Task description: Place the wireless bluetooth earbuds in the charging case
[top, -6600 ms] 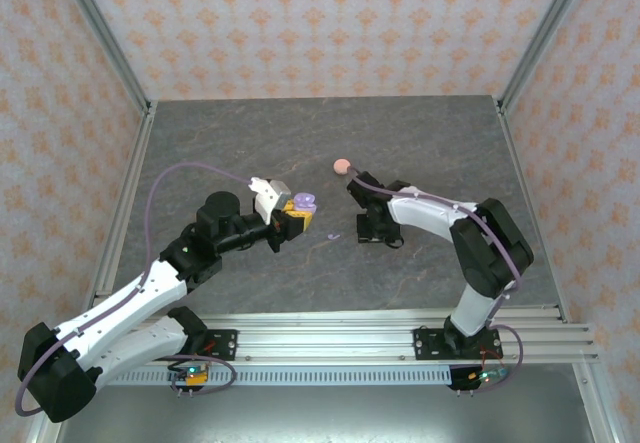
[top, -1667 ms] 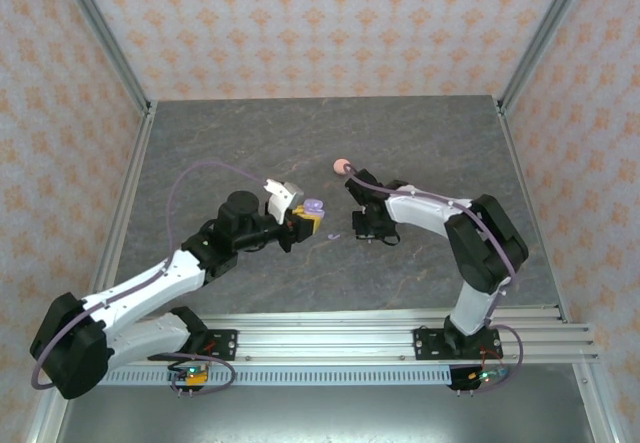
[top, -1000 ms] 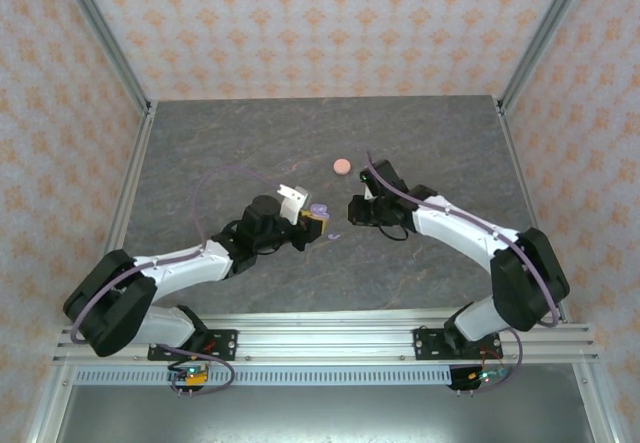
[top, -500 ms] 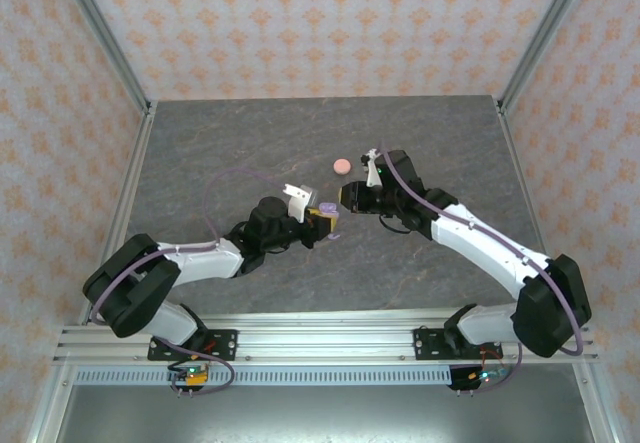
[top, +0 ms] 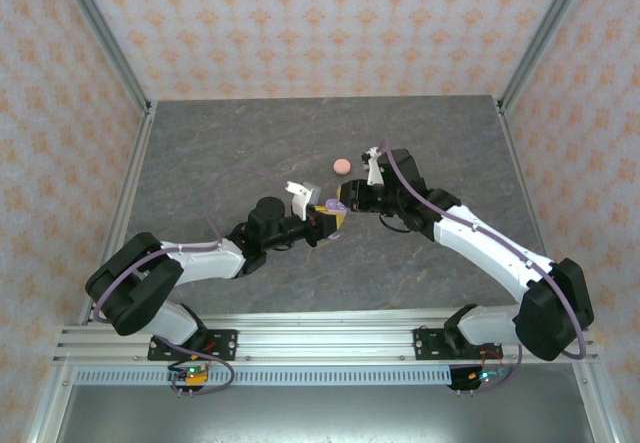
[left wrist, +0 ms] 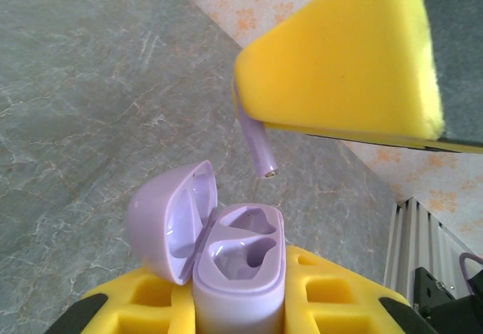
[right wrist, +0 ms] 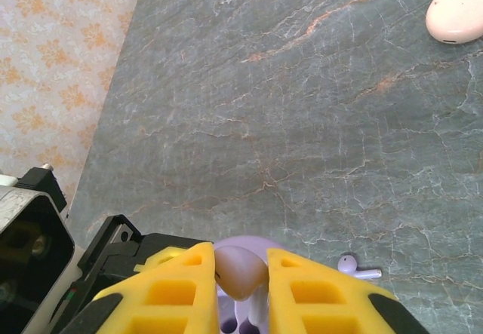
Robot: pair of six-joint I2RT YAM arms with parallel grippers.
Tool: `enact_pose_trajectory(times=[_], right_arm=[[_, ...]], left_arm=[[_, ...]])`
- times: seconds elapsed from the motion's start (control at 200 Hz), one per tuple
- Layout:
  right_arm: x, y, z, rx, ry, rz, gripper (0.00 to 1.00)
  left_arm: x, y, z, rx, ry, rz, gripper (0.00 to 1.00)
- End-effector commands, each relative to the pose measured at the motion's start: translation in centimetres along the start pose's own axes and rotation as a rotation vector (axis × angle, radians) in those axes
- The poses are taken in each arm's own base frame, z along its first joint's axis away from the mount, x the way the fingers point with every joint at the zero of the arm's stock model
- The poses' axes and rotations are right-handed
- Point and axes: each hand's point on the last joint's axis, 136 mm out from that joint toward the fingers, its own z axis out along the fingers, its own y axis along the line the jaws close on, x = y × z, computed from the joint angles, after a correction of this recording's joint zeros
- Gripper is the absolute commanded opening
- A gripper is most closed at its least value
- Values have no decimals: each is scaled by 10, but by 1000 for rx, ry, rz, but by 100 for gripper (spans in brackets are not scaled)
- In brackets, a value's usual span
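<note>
Your left gripper [left wrist: 240, 307] is clamped narrowly on the lilac charging case [left wrist: 240, 274], low in the centre of the left wrist frame, with its lid [left wrist: 170, 217] swung open to the left and both sockets [left wrist: 245, 236] bare. Your right gripper [right wrist: 240, 274] pinches the lilac earbud [left wrist: 256, 147] between its yellow pads [left wrist: 339, 55]. The stem pokes down from the upper right of that frame, just above the case but not touching it. From above, the two grippers meet mid-table, left [top: 322, 221] and right [top: 347, 199].

Watch the angle. The stem leans and looks aimed past the far rim rather than into a socket. If you push down like that it could catch the rim and twist the case in your left grip, or lever the bud out of the pads. Letting go early would likely drop it onto the grey table [top: 250, 143], where a second earbud [right wrist: 356, 268] lies at lower right in the right wrist frame. The sockets are shaped, so the wrong one may refuse the bud. Bulky pads could also knock the lid shut. The closed pink case [right wrist: 456, 10] sits well apart, at upper right.
</note>
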Motion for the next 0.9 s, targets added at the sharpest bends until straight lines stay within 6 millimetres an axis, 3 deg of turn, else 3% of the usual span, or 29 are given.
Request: enact_pose_trajectory(times=[0.0,0.896], right_arm=[[-16,16,-11,-56,-54,-10,19],[-1,14,-3,-70,-8,-3,19]], left_arm=[[-21,-15,4,54,-61,7,5],[-40,-13,0,11,-125,-14,4]])
